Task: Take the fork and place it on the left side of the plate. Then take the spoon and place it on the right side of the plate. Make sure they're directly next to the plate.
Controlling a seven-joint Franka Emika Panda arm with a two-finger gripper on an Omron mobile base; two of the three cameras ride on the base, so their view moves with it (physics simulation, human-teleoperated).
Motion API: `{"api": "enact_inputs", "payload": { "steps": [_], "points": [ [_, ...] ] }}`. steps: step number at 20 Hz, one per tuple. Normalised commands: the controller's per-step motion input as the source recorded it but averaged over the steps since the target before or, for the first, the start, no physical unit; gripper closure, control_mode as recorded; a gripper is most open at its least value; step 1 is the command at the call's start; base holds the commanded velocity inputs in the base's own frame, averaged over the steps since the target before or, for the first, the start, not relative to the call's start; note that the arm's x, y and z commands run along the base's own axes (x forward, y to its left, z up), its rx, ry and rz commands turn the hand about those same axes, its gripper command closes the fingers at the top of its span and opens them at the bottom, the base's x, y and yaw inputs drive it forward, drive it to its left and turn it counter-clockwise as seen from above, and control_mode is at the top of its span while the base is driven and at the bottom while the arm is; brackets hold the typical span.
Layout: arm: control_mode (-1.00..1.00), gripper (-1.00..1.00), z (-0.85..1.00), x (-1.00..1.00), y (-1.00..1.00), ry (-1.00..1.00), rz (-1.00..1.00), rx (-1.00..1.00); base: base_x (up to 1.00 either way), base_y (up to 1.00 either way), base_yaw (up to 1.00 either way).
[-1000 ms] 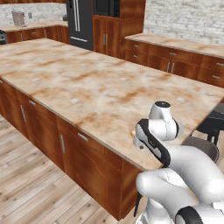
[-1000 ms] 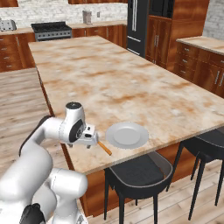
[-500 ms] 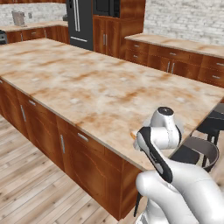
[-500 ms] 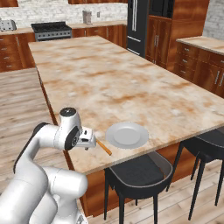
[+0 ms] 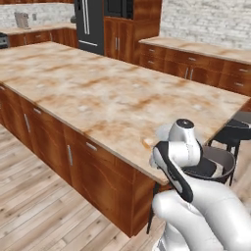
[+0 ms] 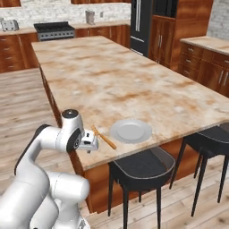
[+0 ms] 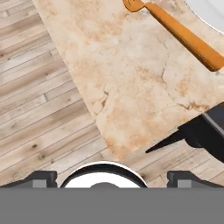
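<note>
The orange fork lies flat on the marble counter just left of the pale round plate, close to the near edge. In the hand view the fork runs diagonally across the top, with the plate's rim at the top right corner. My gripper hovers at the counter's left corner, a short way left of the fork and apart from it. It stands open and holds nothing, its dark fingertips spread wide. The spoon is out of view.
The long marble counter stretches away from me. A dark stool stands under the near edge below the plate, and another stool to its right. Wood floor lies past the counter's corner.
The arm has folded down and its elbow has sunk lower. The gripper has drawn slightly back from the fork and stays open. Fork and plate lie as before.
</note>
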Motion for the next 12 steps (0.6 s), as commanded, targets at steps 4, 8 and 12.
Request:
{"api": "enact_inputs", "payload": {
  "steps": [4,8,12],
  "points": [
    [1.00,-1.00,0.00,0.00,0.00,0.00,0.00,0.00,-0.47,0.49,0.19],
    [1.00,-1.00,0.00,0.00,0.00,0.00,0.00,0.00,-0.15,0.63,0.52],
    [1.00,-1.00,0.00,0.00,0.00,0.00,0.00,0.00,0.16,0.43,0.57]
  ]
}}
